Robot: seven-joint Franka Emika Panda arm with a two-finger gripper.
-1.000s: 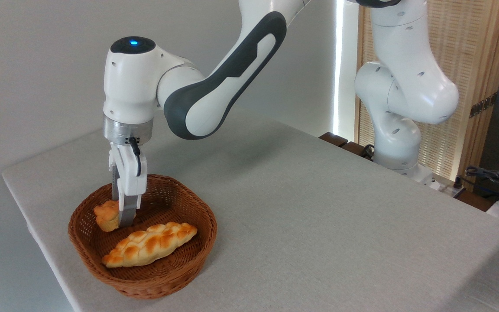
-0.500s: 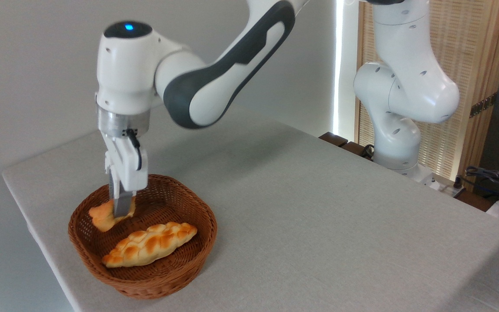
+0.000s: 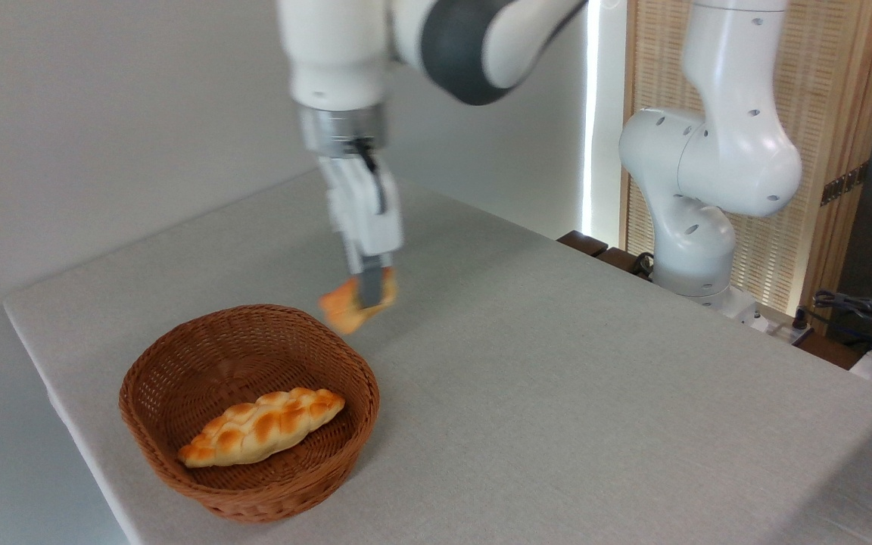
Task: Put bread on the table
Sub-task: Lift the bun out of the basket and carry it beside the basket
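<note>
Gripper: the white two-finger gripper (image 3: 370,291) of the white and dark grey Franka arm (image 3: 481,38) points straight down, its fingers closed tight on the bun; the whole hand is smeared by motion blur.
Bread: the small roundish golden-orange bun (image 3: 353,303) hangs in the air between the fingers, tilted, with its lower end towards the left; it is blurred, so the ridges of its top cannot be made out.
Bread's place: it is above the light grey cloth-covered table (image 3: 557,393), clear of the surface, just past the far right rim of the basket and outside it, nearer the table's far edge than its near edge.
Basket: the round brown wicker basket (image 3: 179,356) sits towards the table's near left corner, close to the left edge.
Loaf: a long braided golden loaf (image 3: 262,425) lies on the basket's floor, slanting from lower left to upper right, its ends near the basket's wall.
Arm base: the arm's white lower joints (image 3: 697,197) stand beyond the table's far right edge, in front of a pale slatted wooden screen (image 3: 822,98).
Cables: dark cables and plugs (image 3: 860,310) lie off the table at the right of the view.
</note>
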